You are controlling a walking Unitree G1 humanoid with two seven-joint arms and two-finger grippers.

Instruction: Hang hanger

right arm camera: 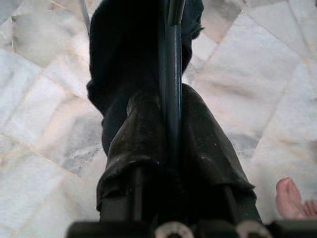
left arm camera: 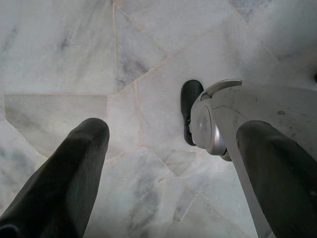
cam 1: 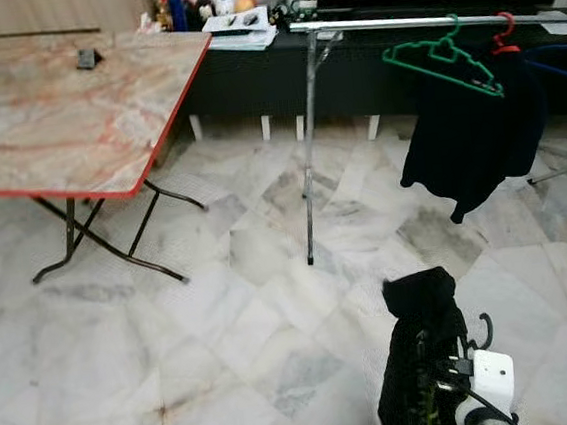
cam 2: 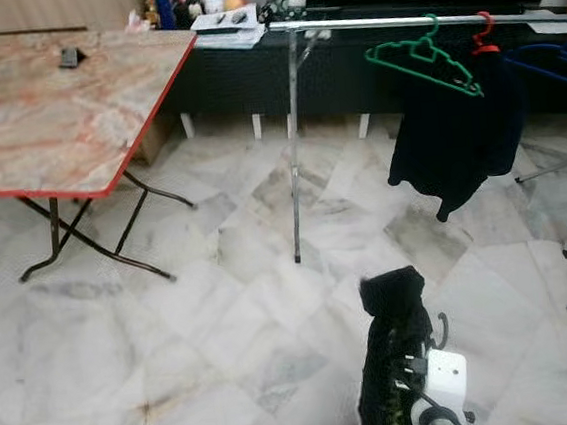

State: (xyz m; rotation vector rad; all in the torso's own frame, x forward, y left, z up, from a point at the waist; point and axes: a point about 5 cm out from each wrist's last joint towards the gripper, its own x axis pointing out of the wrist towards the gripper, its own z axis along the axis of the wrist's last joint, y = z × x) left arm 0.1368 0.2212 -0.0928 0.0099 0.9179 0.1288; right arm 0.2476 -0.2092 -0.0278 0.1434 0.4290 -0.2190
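Marble floor (cam 1: 222, 309); right gripper (right arm camera: 171, 124) clamped on dark-clothed hanger (right arm camera: 171, 59)

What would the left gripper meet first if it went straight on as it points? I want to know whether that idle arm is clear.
Most likely the marble floor: the left gripper points down at it, fingers open, with bare tiles between them. The robot's own leg sits close beside that line, though depth is unclear.

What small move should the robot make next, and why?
Probably raise the right gripper toward the rail. It is shut on a hanger carrying a dark garment, low above the floor, while the rail stands higher and further ahead. Free rail shows beside the green hanger. The left gripper hangs idle, open.
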